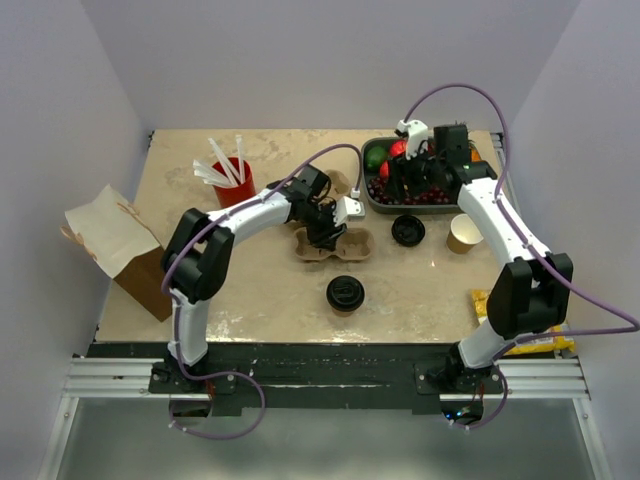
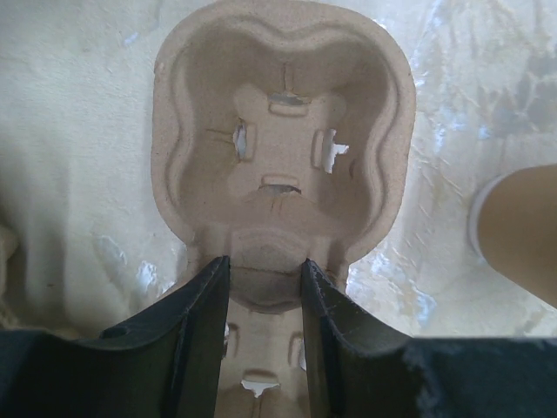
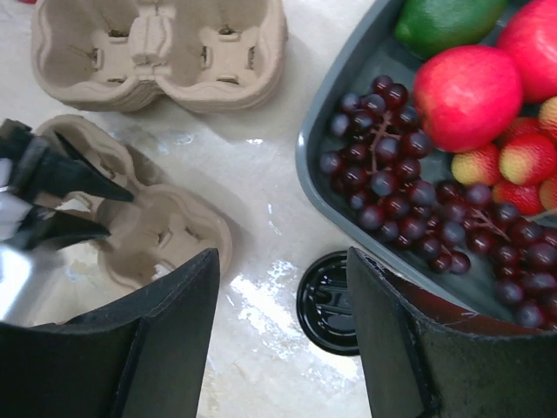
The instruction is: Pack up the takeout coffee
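Note:
The takeout coffee [image 1: 344, 293], a tan cup under a black lid, stands alone on the table, near of centre. Just behind it lies a pulp cup carrier [image 1: 350, 246]. My left gripper [image 1: 325, 235] points down onto that carrier. In the left wrist view my left gripper [image 2: 265, 266] is shut on the raised middle ridge of the carrier [image 2: 283, 131]. A tan cup wall [image 2: 522, 235] shows at that view's right edge, its top cut off. My right gripper [image 1: 408, 188] hangs open and holds nothing over the fruit tray's near-left edge. In its own view my right gripper [image 3: 283, 261] is above the table and a loose black lid.
A loose black lid [image 1: 408, 229] and a lidless tan cup [image 1: 463, 233] sit by the grey fruit tray [image 1: 372, 203]. A second carrier [image 3: 165, 52] lies behind the first. Back left are a red cup of straws [image 1: 230, 178] and a brown paper bag [image 1: 120, 245]. A yellow packet [image 1: 520, 335] lies front right.

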### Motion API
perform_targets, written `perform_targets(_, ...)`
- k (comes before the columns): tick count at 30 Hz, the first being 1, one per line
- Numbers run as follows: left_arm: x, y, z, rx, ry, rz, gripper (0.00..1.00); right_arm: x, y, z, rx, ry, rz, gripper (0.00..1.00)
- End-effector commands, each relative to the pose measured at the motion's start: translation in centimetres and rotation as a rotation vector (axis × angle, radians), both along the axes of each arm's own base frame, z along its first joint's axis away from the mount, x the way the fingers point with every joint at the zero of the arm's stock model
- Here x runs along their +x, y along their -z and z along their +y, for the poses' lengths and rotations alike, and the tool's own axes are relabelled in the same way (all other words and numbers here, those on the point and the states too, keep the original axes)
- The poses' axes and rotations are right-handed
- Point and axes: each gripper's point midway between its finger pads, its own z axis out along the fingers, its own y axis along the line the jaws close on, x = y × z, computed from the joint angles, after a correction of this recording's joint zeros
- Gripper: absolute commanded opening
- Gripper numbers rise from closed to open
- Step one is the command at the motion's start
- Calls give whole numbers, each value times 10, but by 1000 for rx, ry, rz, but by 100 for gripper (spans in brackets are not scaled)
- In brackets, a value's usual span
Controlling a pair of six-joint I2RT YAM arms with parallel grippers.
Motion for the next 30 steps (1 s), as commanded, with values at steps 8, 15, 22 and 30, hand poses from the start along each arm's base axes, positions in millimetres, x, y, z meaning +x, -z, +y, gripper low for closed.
perform_targets(8,23,-68,-36,-185,12,-95,43,-4,-28,-19,-20,25,-58,64)
perform_targets(15,4,-104,-28,-230,15,-100,59,1,-37,-21,-27,25,-80,65)
perform_targets(22,21,-243,5,-342,-167,-359,59,20,-54,-3,14,-76,-123,65)
perform_targets(30,44,-398,221,-191,-906,-895,75,13,-139,103,250,-218,-224,65)
